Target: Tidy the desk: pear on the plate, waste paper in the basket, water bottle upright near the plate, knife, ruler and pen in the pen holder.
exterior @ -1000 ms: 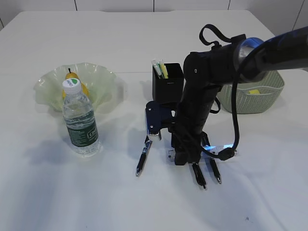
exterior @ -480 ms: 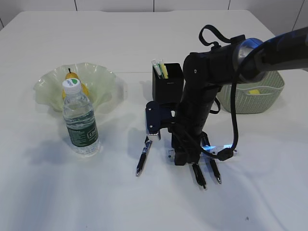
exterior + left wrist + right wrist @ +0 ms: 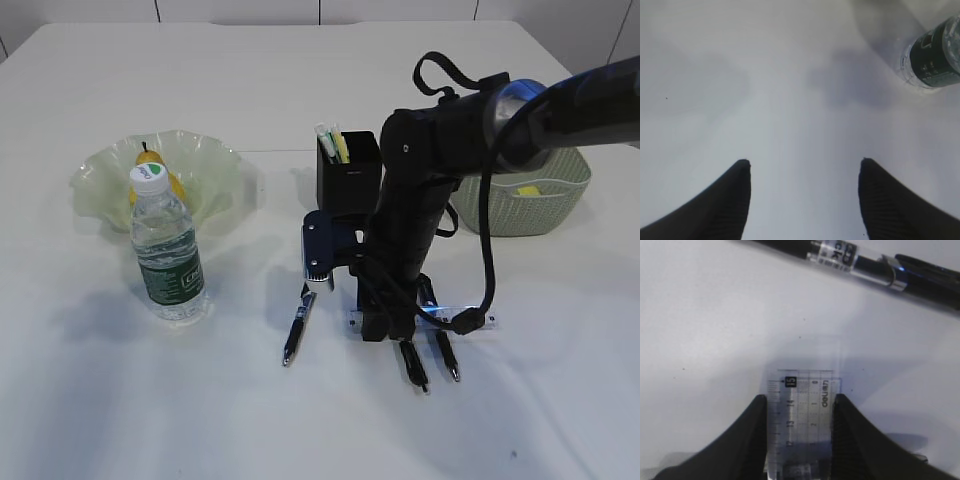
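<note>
A plain white desk runs to the far edge, and not everything on it is tidied yet. The step in hand is, I judge, the ruler. It lies across two pens on the desk right under my right pincer, at six o'clock in the right wrist view. My two pads sit against its long edges and look to be touching both, so I am narrowed onto the ruler, which has not been lifted.

To do this well I should keep the squeeze light and even. It is thin, clear plastic held only by its edges, and I judge that too much force would bow it or flick it out, while a crooked lift could let it pivot. I should rise straight up before turning.

Another pen lies at one o'clock from the ruler, apart from it, and I should not drag it along. From my pincer in the exterior view, the pen holder stands at twelve o'clock with things already poking out. I should tip the ruler end-down into the free side.

The basket with the waste paper is at two o'clock. The water bottle stands upright at nine o'clock, with the plate and pear at ten. My left pincer hangs wide and empty above bare desk.
</note>
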`<action>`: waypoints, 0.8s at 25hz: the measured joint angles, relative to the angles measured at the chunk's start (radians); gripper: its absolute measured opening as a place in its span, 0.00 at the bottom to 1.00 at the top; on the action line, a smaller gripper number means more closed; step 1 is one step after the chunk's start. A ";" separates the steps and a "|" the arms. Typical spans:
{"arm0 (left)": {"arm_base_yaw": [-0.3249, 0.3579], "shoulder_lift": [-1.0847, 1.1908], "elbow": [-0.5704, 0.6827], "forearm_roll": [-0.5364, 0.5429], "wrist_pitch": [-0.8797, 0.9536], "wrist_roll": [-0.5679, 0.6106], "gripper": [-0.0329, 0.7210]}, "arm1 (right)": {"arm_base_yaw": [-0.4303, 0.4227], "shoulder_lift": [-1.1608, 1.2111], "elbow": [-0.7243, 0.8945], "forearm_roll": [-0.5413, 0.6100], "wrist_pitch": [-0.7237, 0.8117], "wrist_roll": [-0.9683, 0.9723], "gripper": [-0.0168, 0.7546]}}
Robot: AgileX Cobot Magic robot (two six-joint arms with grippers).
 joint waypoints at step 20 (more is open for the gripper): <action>0.000 0.000 0.000 0.000 0.000 0.000 0.67 | 0.000 0.000 0.000 -0.004 0.000 0.000 0.39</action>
